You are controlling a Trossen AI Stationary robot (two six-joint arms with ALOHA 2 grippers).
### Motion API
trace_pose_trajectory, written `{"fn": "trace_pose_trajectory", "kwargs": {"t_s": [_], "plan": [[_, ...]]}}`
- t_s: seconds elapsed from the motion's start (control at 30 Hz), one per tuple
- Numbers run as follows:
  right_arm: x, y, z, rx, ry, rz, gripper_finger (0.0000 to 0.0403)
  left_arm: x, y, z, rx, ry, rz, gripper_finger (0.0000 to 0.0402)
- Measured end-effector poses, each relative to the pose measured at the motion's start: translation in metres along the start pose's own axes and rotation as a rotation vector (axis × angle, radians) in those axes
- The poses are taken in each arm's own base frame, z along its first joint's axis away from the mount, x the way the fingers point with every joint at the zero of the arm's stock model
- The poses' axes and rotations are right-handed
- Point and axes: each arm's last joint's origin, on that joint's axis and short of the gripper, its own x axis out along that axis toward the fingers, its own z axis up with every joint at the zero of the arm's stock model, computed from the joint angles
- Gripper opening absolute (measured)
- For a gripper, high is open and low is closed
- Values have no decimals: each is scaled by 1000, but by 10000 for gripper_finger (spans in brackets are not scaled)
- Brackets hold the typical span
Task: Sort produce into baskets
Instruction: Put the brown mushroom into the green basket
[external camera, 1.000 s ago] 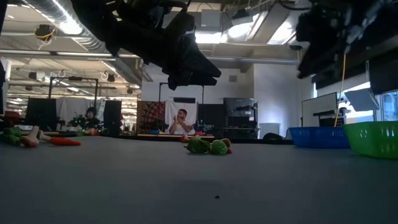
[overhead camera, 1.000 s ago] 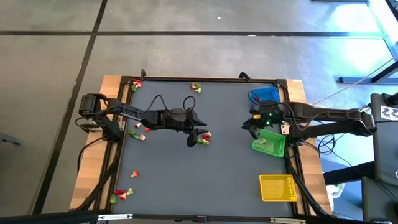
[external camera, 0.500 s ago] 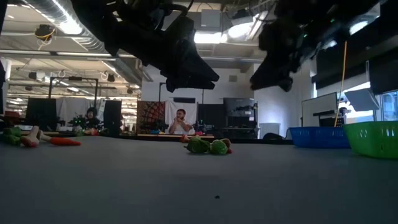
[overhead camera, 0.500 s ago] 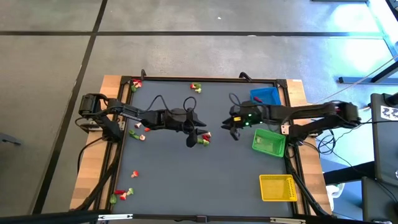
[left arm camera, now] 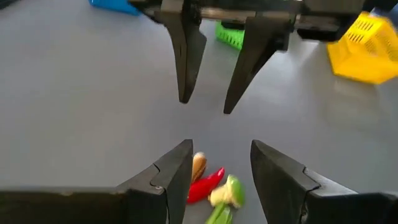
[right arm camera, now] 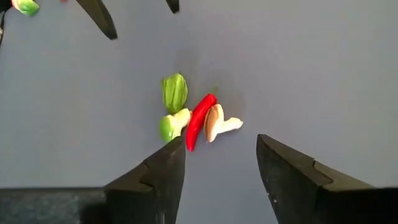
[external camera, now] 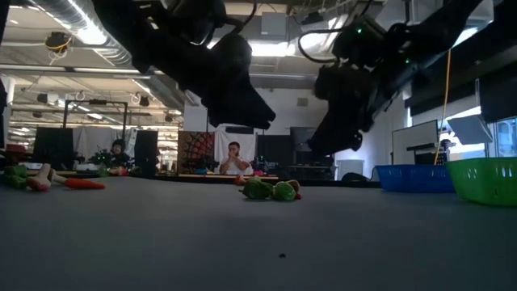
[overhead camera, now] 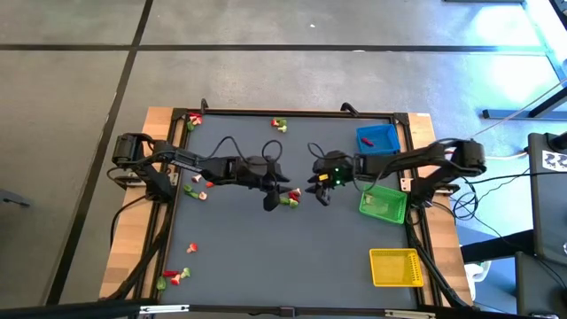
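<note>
High view: the table (overhead camera: 266,257) has a dark top. Left gripper (overhead camera: 273,198) and right gripper (overhead camera: 321,191) face each other near the middle, with a small cluster of produce (overhead camera: 290,196) on the mat between them. More pieces lie scattered: at the far left corner (overhead camera: 193,119), at the far edge (overhead camera: 280,125), by the left arm (overhead camera: 197,184), and near the front left corner (overhead camera: 174,276). The blue basket (overhead camera: 377,137) sits at the far right, the green basket (overhead camera: 383,202) just in front of it, the yellow basket (overhead camera: 395,267) well apart toward the front right corner.

Low view: both grippers hang above the table top, not touching it. The green pieces (external camera: 269,191) rest on the surface below. Blue and green baskets stand at the right edge. A person (external camera: 234,158) sits in the room behind.

Left wrist view: the left gripper's own fingers (left arm camera: 176,180) stand apart with nothing between them. Just beyond lie a red pepper (left arm camera: 204,185), a tan piece and a green-and-white piece. The right gripper faces in from beyond, fingers spread.

Right wrist view: right fingers (right arm camera: 166,168) open, empty. Beyond them a red pepper (right arm camera: 198,119) lies touching a whitish mushroom (right arm camera: 217,123) and green pieces (right arm camera: 175,92).
</note>
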Motion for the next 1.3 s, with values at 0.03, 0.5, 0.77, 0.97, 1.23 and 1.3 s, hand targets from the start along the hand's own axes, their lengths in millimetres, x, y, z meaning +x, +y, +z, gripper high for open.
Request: {"fn": "trace_pose_trajectory", "kwargs": {"t_s": [0.03,0.5,0.77,0.97,1.23,1.3], "plan": [[3,-1,0,-13,-9,2,191,0,0,0,0,6,1,157],[38,-11,-13,-40,-6,1,156,0,1,-4,2,43,11,157],[47,-13,-16,-42,-12,39,156,0,1,-4,6,42,11,157],[47,-13,-14,-52,-33,39,156,0,2,-4,34,42,13,156],[58,-17,-24,-39,8,34,123,0,2,-4,38,40,19,156],[58,-18,-25,-38,9,34,97,0,2,-4,38,40,19,156]]}}
